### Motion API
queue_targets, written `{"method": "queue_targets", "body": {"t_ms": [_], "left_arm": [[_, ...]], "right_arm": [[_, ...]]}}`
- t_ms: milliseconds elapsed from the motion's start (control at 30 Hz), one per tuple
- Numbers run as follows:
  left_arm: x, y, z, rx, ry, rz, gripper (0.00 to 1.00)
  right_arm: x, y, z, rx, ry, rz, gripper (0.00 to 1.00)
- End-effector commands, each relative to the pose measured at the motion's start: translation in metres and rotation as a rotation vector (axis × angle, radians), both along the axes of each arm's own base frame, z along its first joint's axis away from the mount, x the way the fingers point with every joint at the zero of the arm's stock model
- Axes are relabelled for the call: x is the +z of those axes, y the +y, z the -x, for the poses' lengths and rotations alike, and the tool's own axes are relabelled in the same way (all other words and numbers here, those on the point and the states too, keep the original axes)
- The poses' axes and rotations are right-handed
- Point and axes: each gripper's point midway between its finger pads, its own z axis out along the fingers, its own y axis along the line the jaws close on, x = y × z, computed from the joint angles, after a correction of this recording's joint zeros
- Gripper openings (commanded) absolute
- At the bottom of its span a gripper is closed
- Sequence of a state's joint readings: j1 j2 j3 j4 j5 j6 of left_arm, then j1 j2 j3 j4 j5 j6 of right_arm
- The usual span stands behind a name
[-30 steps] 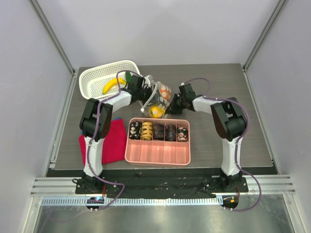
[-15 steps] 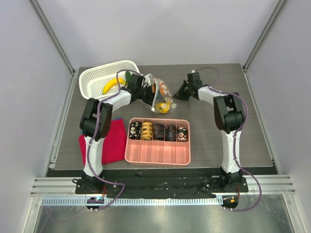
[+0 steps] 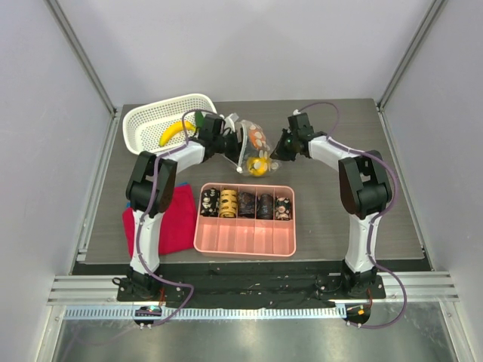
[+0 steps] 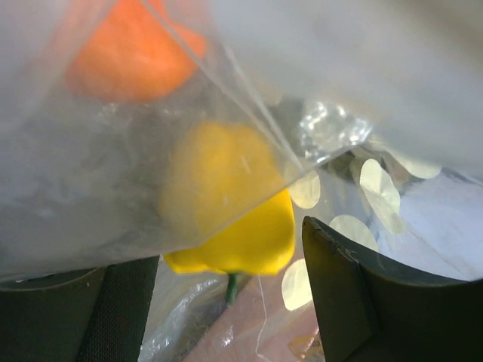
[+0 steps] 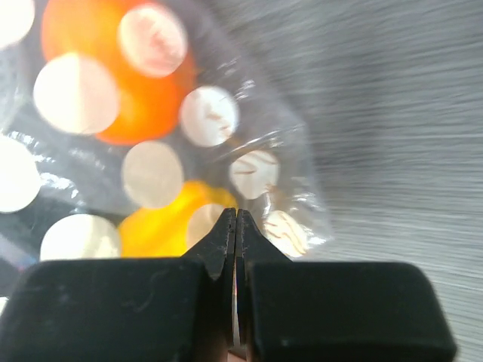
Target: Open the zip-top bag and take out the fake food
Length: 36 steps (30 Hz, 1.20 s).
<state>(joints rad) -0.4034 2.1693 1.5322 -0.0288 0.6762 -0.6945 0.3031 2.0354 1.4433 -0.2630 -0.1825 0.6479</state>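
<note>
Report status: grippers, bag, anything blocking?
Left gripper open at clear spotted zip-top bag. Right gripper shut on bag's edge. Yellow plastic pepper, orange plastic piece inside; yellow banana in white lattice basket. Nothing blocking.

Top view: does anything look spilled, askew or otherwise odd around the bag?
Nothing is spilled or damaged. The bag stands bunched up between the arms, with a yellow piece and an orange piece inside. The right fingers are shut on its edge; the left fingers stand open against it. The banana lies in the basket.
</note>
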Motion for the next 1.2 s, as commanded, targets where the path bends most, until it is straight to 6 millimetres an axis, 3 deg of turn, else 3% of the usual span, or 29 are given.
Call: {"method": "queue_targets", "body": {"t_ms": [0, 67, 167, 433, 567, 700, 800, 900, 1167], "left_arm": [[0.011, -0.006, -0.003, -0.012, -0.028, 0.055, 0.73], [0.008, -0.006, -0.004, -0.004, -0.028, 0.046, 0.73], [0.002, -0.007, -0.006, 0.001, -0.028, 0.028, 0.73], [-0.017, -0.006, 0.006, -0.029, 0.007, -0.024, 0.72], [-0.007, 0.003, 0.012, -0.025, -0.030, -0.060, 0.72], [0.005, 0.005, 0.012, -0.020, -0.047, -0.059, 0.73], [0.004, 0.006, 0.012, -0.017, -0.046, -0.063, 0.73], [0.002, 0.006, 0.013, -0.017, -0.037, -0.062, 0.72], [0.006, 0.002, 0.012, -0.008, -0.031, -0.029, 0.72]], "right_arm": [[0.010, 0.034, 0.002, 0.077, -0.035, -0.075, 0.01], [0.005, 0.051, 0.005, 0.109, -0.024, -0.110, 0.01], [0.007, 0.062, 0.005, 0.116, -0.034, -0.137, 0.01], [0.012, 0.057, 0.003, 0.098, -0.062, -0.142, 0.01], [0.005, 0.042, 0.006, 0.076, -0.048, -0.086, 0.01], [0.002, 0.028, 0.031, 0.074, -0.016, -0.042, 0.02], [-0.005, 0.029, 0.054, 0.101, 0.025, -0.059, 0.01], [-0.005, 0.033, 0.063, 0.119, 0.032, -0.088, 0.02], [0.001, 0.085, 0.070, 0.181, 0.037, -0.285, 0.01]]}}
